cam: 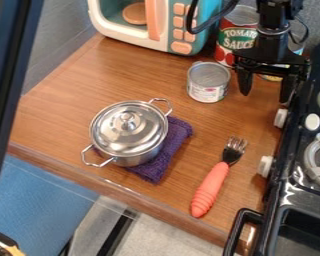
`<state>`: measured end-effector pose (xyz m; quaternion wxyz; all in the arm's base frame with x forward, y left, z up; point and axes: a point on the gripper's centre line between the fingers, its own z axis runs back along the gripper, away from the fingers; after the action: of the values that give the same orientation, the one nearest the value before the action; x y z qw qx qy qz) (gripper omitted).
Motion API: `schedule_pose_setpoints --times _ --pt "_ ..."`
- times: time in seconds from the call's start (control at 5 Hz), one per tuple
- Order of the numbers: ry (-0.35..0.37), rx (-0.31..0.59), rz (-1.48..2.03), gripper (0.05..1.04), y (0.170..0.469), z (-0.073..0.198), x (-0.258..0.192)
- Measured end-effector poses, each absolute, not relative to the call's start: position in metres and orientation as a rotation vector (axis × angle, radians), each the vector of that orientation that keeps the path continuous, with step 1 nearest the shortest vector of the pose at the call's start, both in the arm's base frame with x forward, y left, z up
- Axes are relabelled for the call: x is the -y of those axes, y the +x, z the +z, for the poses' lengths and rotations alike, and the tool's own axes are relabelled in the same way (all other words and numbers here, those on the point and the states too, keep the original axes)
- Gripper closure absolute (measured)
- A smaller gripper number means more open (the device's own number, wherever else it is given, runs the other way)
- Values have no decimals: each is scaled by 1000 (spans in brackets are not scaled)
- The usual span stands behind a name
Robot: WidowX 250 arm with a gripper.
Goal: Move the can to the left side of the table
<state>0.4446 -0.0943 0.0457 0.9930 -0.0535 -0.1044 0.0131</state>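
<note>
- The small can [208, 84] stands upright on the desk [69, 100], toward the back and just beside the pincer [265, 97], on the pincer's left in the view. The pincer is spread wide and holds nothing that I can see.
- The near finger could be the first trouble: if the pincer goes left while low, it may strike the can's side and push or topple it instead of straddling it.
- The can looks broad against the gap, so a slightly off-centre descent could land a finger on the rim.
- The large red can [233, 37] stands close behind; a finger coming down at the back might knock it, or the wrong can might be taken.
- The pot [128, 131] is likely the main hazard on the way left. Carried low, the can could catch its handle or lid knob, dragging it along with the purple cloth [176, 137] under it.
- A grip high on smooth metal might slip, dropping the can near the pot.
- The toy microwave [146, 41] narrows the back route, so a path between it and the pot needs care.
- Letting go too near the left edge could leave the can tipping.
</note>
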Motion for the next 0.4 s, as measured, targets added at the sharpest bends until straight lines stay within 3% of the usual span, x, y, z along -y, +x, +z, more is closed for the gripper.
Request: schedule_pose_setpoints --times 0.4 --pt "-123 178 76 87 450 45 77"
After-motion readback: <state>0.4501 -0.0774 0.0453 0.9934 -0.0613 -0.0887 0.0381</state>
